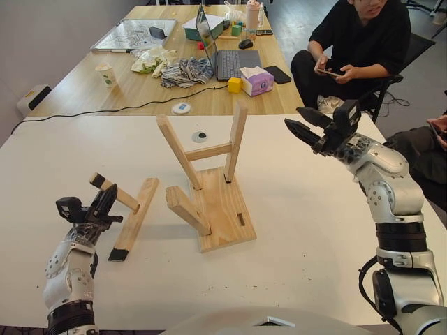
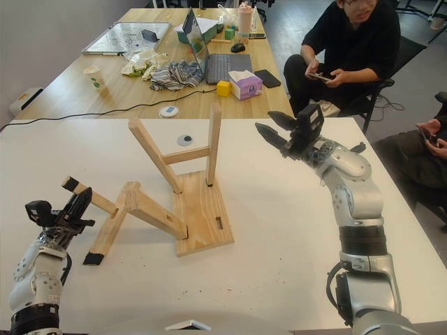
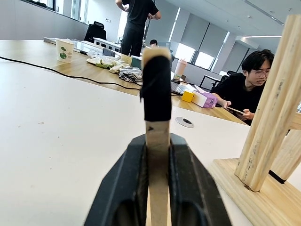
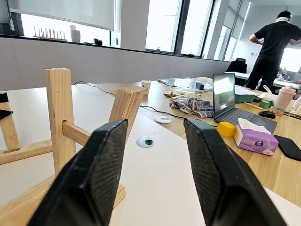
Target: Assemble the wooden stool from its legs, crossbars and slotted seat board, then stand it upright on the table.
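Left gripper [image 1: 106,202] clamped tight on the loose leg's crossbar [image 1: 136,216] beside the flat-lying slotted seat board [image 1: 223,236], right gripper [image 1: 305,122] gaping empty aloft — I'd tip that leg upright and seat its end squarely in the free slot [image 1: 241,218].

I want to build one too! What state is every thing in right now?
seat board: lying flat
standing leg pair: standing on the seat board, crossbar joined
loose leg with crossbar: lying beside the seat board
left end effector: shut on the loose leg's crossbar
right end effector: open, raised, empty
laptop: open
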### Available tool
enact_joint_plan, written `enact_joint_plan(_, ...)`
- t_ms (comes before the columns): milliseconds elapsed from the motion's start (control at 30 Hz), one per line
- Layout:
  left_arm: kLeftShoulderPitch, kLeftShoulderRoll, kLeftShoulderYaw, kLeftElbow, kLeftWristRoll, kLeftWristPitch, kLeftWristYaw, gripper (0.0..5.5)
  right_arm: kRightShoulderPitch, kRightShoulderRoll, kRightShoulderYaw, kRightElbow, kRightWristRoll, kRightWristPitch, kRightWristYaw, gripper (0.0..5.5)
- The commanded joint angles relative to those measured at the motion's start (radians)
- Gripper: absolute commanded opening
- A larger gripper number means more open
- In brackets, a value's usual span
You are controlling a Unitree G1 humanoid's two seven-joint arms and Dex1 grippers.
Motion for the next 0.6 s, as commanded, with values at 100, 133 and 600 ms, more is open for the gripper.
enact_joint_plan(100, 0.01, -0.009, -0.014, 0.019, 0.025, -0.003, 0.004, 0.37, 0.009, 0.001, 0.005, -0.011, -0.009, 0.003, 0.007, 2.18)
enact_joint_plan(133, 0.008, -0.009, -0.016, 0.026, 0.029, -0.007, 0.004, 0.37, 0.01, 0.0, 0.007, -0.01, -0.013, -0.001, 0.008, 2.18)
enact_joint_plan(600, 0.059, -0.006, -0.095, 0.079, 0.196, -0.166, 0.005, 0.37, 0.015, 0.002, 0.009, -0.016, -0.014, 0.002, 0.015, 2.18)
